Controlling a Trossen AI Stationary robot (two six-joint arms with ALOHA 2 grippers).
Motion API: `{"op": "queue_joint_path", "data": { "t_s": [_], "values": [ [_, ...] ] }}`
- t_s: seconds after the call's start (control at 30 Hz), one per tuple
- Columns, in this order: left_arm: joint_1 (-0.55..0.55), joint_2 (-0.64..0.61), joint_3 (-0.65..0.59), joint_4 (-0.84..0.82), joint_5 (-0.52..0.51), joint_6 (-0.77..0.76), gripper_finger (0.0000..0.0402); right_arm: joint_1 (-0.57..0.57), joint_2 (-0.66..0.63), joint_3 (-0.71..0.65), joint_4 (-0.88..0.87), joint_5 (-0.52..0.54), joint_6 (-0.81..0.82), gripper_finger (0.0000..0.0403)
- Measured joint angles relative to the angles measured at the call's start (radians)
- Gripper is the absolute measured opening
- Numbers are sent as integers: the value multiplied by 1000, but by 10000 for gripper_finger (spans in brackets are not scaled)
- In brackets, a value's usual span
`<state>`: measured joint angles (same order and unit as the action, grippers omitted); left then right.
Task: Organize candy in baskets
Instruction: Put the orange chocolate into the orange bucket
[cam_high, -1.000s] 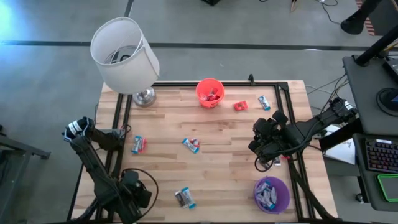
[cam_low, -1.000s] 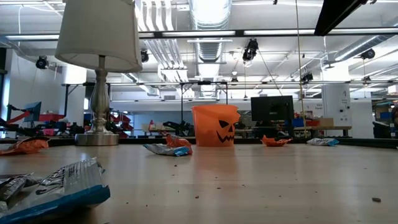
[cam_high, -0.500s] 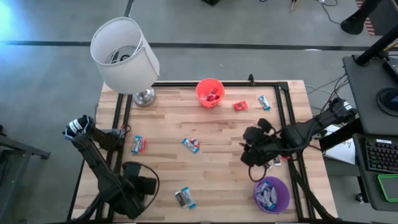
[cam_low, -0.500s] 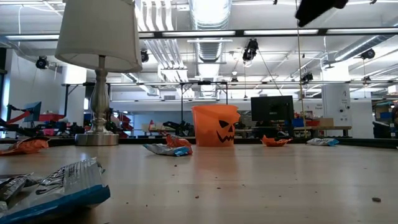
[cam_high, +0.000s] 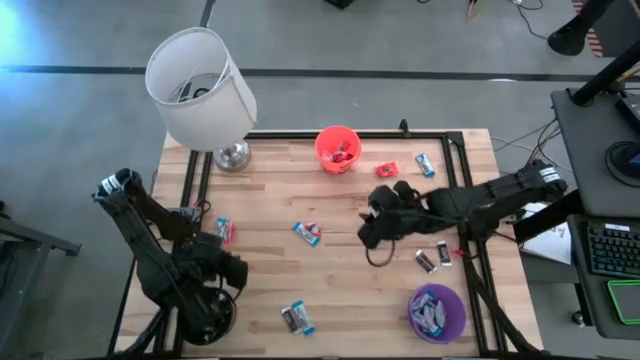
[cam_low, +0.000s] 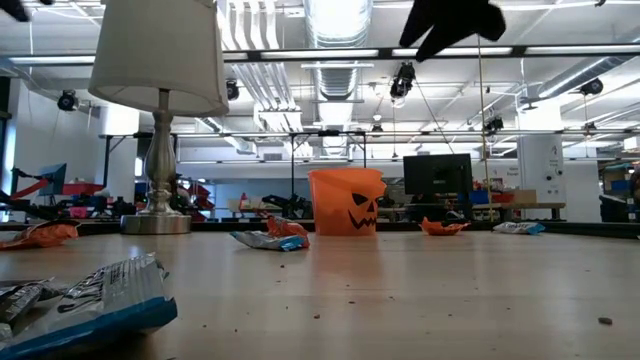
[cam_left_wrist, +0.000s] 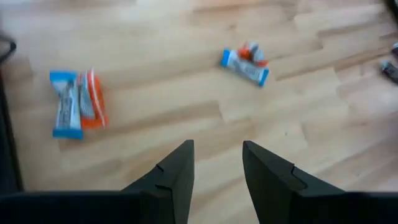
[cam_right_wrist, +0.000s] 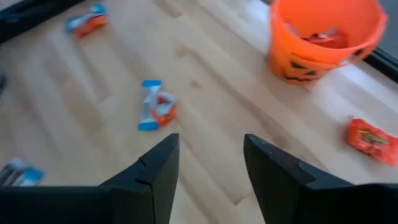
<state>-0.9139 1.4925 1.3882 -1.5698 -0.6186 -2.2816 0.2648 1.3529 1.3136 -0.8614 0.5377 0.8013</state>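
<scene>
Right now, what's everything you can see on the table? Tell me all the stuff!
Orange bucket: one, far edge, red candy inside.
Purple bucket: one, near right corner, light-wrapped candy inside.
Lamp: one, white shade, silver base, far left corner.
Red candy: one, right of the orange bucket.
Blue candy: one, far right.
Blue-and-red candy pairs: two, one at left, one mid-table.
Dark candies: two, right side.
Blue-and-dark candy: one, near edge.
Table: one, light wood.
Left pincer: open, empty, over the near left.
Right pincer: open, empty, over mid-table.
</scene>
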Motion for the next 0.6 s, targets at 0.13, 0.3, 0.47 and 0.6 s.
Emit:
{"op": "queue_joint_path", "data": {
  "t_s": [0.13,0.3,0.47,0.6],
  "values": [
    [44,-64,-52,-1,-19,98,119,-103,11,0,-17,-11,2,171],
    [110,-157,-123,-2,-45,251,119,-253,20,0,-43,-27,52,171],
    [169,-257,-164,-2,-104,357,119,-386,40,0,-46,-66,129,171],
    [186,-317,-162,-2,-187,476,119,-460,66,0,-53,-85,182,171]
  ]
}}
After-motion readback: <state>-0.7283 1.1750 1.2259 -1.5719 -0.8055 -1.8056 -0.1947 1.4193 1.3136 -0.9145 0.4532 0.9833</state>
